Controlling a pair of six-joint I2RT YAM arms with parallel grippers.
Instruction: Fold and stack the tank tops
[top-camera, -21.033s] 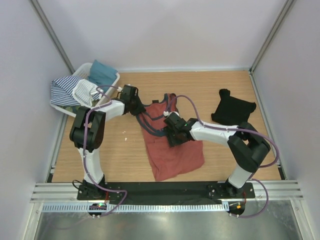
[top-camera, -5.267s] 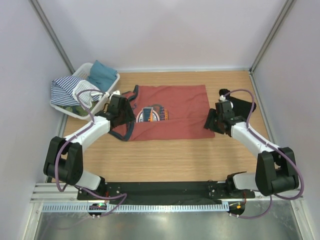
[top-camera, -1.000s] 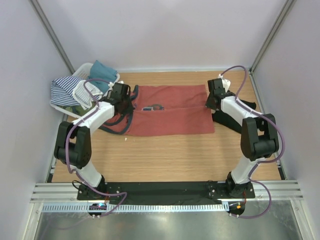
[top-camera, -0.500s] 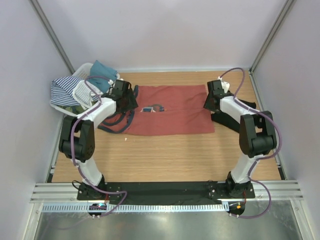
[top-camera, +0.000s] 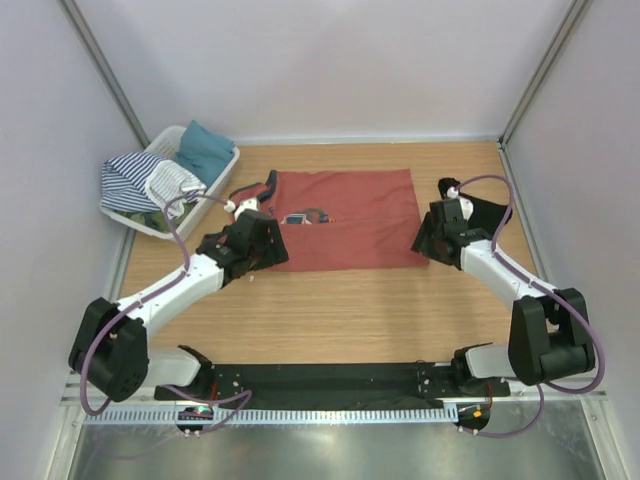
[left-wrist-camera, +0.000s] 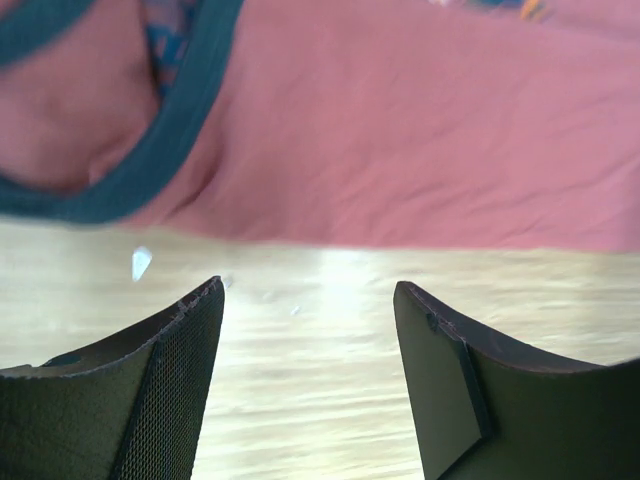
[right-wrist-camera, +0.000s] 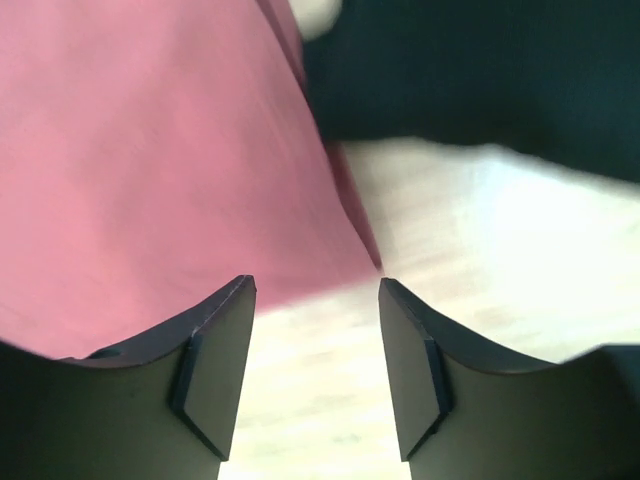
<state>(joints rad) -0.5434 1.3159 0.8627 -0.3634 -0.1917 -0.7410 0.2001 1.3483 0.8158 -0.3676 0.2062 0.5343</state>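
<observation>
Where it lies folded into a wide band on the tabletop (top-camera: 350, 310), the rust-red tank top (top-camera: 350, 225) stretches between the two pincers. Its strap end is just beyond the left pincer (top-camera: 265, 250) and its hem corner just ahead of the right pincer (top-camera: 424, 240). There are two tank tops in all. The second, a black tank top (top-camera: 490, 212), lies in a heap on the outer side of the right pincer, partly hidden by that arm.

A printed graphic (top-camera: 305, 216) peeks out along the red top's fold, but no writing on it can be read.

Both pincers are released, with jaws apart and nothing between them, each over bare wood at the cloth's near edge.

The left wrist view shows the dark navy strap edging (left-wrist-camera: 175, 130) curling ahead of the left pincer's left finger, along with a small pale scrap (left-wrist-camera: 140, 262) on the wood. The right wrist view alone shows the red corner coming to a point between its fingers, the black cloth close beyond.

Only the overhead view takes in the one white basket (top-camera: 228, 160), well off to the left pincer's far left, holding a striped cloth (top-camera: 125, 178) and a teal cloth (top-camera: 203, 143).
</observation>
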